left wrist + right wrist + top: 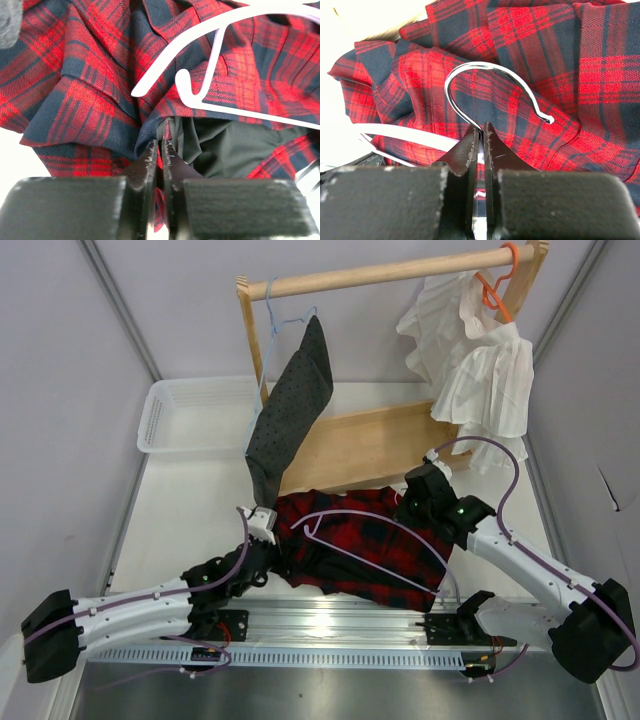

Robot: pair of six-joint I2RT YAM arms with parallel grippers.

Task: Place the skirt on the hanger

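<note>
1. Where everything is: the skirt (pixel 370 550) is heaped on the table (pixel 200 520) in the middle, between the two arms and just on the near side of the wooden rack (pixel 380 445). The hanger (pixel 154 70) is held up above it, so not threaded into anything yet as far as I can see.
2. Right gripper (pixel 482 132): sits at the far right corner of the skirt. Jaws are clamped tight on the hanger's neck, right under the metal hook (pixel 480 64), which curls up and out past the fingertips.
3. Left gripper (pixel 164 142): at the skirt's left edge. Jaws are down to a sliver and look pinched on a fold of the plaid right where the black lining (pixel 225 150) shows.
4. The bit that matters: the hanger's long axis runs left to right across the skirt, neck at the right jaws, left tip ending just past the left jaws. In the left wrist view the little notch (pixel 184 82) at that tip sits just beyond the fingertips, near the pinched fold but not touching it.
5. My guess at what's next: the pinched edge has to get up and over that left tip. The left arm is clearly the nearer one for it, with the right one just keeping the hanger put.
6. Worry: the fabric is floppy and bunched, so it's hard to say how many layers are in that pinch. It could slide out, or drag the lining along too.
</note>
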